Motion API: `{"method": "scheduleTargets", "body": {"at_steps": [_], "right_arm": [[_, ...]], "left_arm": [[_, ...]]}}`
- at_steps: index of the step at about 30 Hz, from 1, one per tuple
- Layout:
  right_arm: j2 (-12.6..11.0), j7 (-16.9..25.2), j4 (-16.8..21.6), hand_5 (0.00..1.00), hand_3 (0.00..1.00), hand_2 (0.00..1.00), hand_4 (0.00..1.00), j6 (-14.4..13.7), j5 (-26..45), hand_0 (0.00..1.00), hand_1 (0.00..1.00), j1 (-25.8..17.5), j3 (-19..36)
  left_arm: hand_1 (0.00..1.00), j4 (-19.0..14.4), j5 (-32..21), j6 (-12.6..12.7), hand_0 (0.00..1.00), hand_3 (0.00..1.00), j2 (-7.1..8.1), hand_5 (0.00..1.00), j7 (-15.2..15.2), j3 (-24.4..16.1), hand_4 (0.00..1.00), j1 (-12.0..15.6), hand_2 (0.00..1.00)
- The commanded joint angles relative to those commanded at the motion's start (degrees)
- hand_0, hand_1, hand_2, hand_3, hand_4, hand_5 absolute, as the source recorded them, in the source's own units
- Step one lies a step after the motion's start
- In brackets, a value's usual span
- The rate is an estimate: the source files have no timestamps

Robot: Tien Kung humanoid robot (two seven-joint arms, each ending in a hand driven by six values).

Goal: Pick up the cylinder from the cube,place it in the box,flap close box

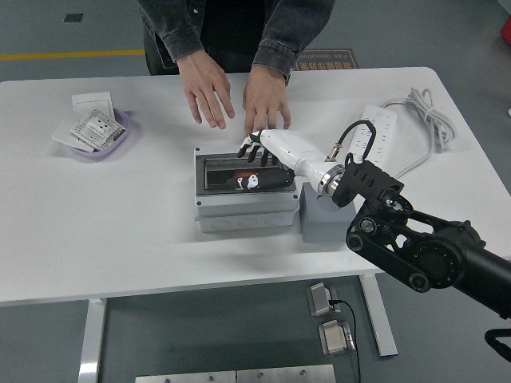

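At the middle of the white table point(120, 239) sits the grey box point(246, 209), its hinged flap point(239, 172) lowered most of the way over the opening. Through the flap's clear window a sliver of the orange cylinder point(242, 172) shows inside the box. The robot's right hand point(262, 155), white with black fingers, comes in from the lower right of the frame on a heavy black arm and lies across the top of the flap. Its fingers point(249, 148) are spread flat near the flap's far edge and the thumb point(263, 182) stretches along the near edge, pressing on it and clasping nothing.

Just right of the box, touching its side, stands the grey cube point(323, 219), partly hidden under the robot's wrist.

At the top of the frame a person in a dark denim jacket stands at the far side. One of the person's hands point(206, 89) hovers open above the table, well behind the box; the other point(266, 101) rests palm down just beyond the robot's fingers.

In the upper left of the frame a lilac bowl point(104, 144) holds small paper packets point(94, 128). At the right, a white power strip point(375, 132) and its coiled cable point(423, 120) lie on the table.
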Motion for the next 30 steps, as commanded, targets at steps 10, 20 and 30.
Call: {"method": "scheduleTargets", "body": {"at_steps": [10,20,30], "right_arm": [[-1.8,-0.4,7.8,0.619,0.627,0.555,0.933,1.2,-4.6,0.342,0.419,-9.6,13.0],[0.5,6.0,10.6,0.611,0.628,0.558,0.931,-2.4,1.7,0.345,0.414,-21.0,31.6],[2.0,15.4,2.5,0.626,0.622,0.545,0.936,-2.9,21.0,0.342,0.408,-26.1,45.3]], "left_arm": [[0.693,0.0,0.8,-0.1,0.641,0.672,0.11,0.510,0.3,-1.2,0.776,0.4,0.666],[0.693,0.0,1.6,0.0,0.641,0.673,0.03,0.509,0.6,-2.8,0.776,1.0,0.666],[0.693,0.0,1.5,0.0,0.641,0.673,0.20,0.509,0.5,-2.9,0.776,0.8,0.667]]}}
